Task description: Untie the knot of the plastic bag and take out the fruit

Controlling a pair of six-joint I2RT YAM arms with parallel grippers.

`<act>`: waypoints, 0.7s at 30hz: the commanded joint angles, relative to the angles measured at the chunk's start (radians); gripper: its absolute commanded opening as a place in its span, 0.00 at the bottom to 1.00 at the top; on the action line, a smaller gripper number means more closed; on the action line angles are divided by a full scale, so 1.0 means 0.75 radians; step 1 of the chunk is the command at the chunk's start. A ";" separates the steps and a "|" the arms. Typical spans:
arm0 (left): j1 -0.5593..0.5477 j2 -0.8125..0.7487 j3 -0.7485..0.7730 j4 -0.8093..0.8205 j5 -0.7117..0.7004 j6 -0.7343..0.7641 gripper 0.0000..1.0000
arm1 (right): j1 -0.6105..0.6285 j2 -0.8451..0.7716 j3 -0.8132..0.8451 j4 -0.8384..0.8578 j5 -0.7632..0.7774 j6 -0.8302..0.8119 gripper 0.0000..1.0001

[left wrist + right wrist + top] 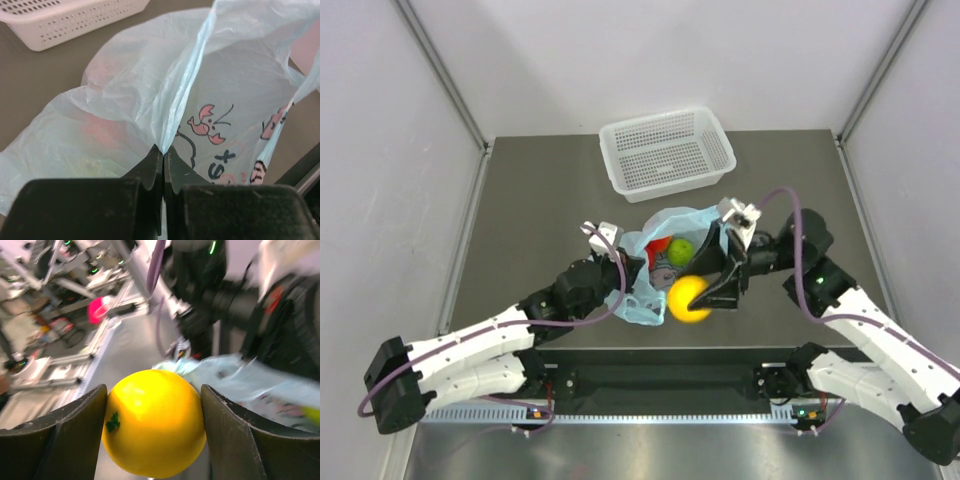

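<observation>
- Grey table (520, 200) inside pale walls (620, 60) carries a white basket (667, 152) at its 12 o'clock edge. The plastic bag (638, 308) lies at the middle with its mouth gaping. No knot shows, so I judge the untying done.
- The right gripper (154, 392) clamps the yellow fruit (155, 422) between its two jaws, at the bag's 4 o'clock, close to the table's 6 o'clock edge.
- The fruit's skin is smooth and round, and the jaws meet it only at its sides. A jolt or a slackened grip could let it slip, and from that spot it could roll off the near edge.
- The left gripper (163, 152) is pressed together on a fold of the thin film at the bag's 8 o'clock.
- A hard pull could tear the film. An early release could drop the mouth over the red fruit (660, 250) and the green fruit (681, 250) inside, red at 9 o'clock of green.
- Both arms crowd the bag, so a careless swing toward the basket could snag the film and drag the bag along.
</observation>
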State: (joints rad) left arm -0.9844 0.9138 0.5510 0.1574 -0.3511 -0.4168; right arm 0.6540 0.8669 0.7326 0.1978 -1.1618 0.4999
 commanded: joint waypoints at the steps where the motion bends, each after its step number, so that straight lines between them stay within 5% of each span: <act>1: 0.004 -0.001 -0.033 0.079 0.096 -0.011 0.00 | -0.078 0.018 0.243 -0.222 0.129 -0.242 0.00; 4: 0.004 -0.018 -0.070 0.081 0.147 -0.025 0.00 | -0.154 0.069 0.356 -0.380 0.297 -0.319 0.00; 9: 0.004 -0.030 -0.119 0.081 0.241 -0.046 0.00 | -0.266 0.104 0.394 -0.274 0.477 -0.280 0.00; 12: 0.004 -0.026 -0.135 0.081 0.308 -0.062 0.00 | -0.281 0.181 0.485 -0.319 0.830 -0.313 0.00; 21: 0.004 0.025 -0.119 0.097 0.460 -0.087 0.00 | -0.318 0.900 0.986 -0.391 1.504 -0.472 0.00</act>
State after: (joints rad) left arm -0.9844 0.9195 0.4496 0.1734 -0.0605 -0.4728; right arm 0.4332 1.4292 1.3590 -0.0723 -0.2245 0.2047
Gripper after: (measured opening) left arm 0.013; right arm 0.697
